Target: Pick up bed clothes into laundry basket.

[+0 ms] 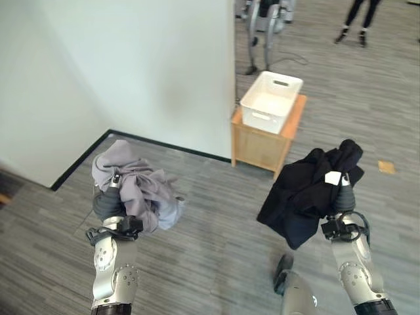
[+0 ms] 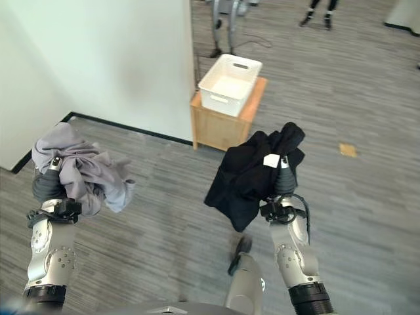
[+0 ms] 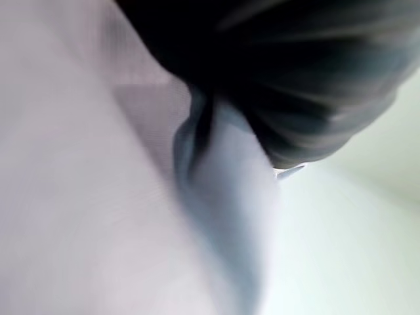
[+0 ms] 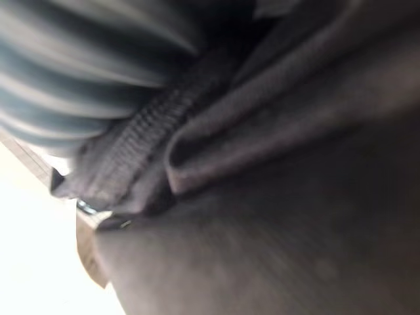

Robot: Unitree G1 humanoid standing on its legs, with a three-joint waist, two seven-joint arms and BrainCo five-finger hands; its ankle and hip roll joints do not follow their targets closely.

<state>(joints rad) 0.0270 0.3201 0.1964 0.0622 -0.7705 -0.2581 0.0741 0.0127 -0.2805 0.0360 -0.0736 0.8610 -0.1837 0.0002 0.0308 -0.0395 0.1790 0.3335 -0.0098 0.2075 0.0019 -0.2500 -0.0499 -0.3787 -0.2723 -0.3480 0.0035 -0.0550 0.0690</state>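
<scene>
Grey cloth [image 1: 134, 187] was bunched over the left hand [image 1: 115, 180] and a black garment [image 1: 308, 190] draped over the right hand [image 1: 343, 190]; how either hand's fingers lay under the fabric could not be told. The white laundry basket [image 1: 270, 100] sat far off on a small wooden stand [image 1: 262, 144] beside the white wall [image 1: 131, 65]. The black garment's loose hanging folds could probably slip free or snag the basket's rim. Grey plank floor [image 1: 216, 230] ran throughout; a person's legs [image 1: 357, 20] stood at the far right.
</scene>
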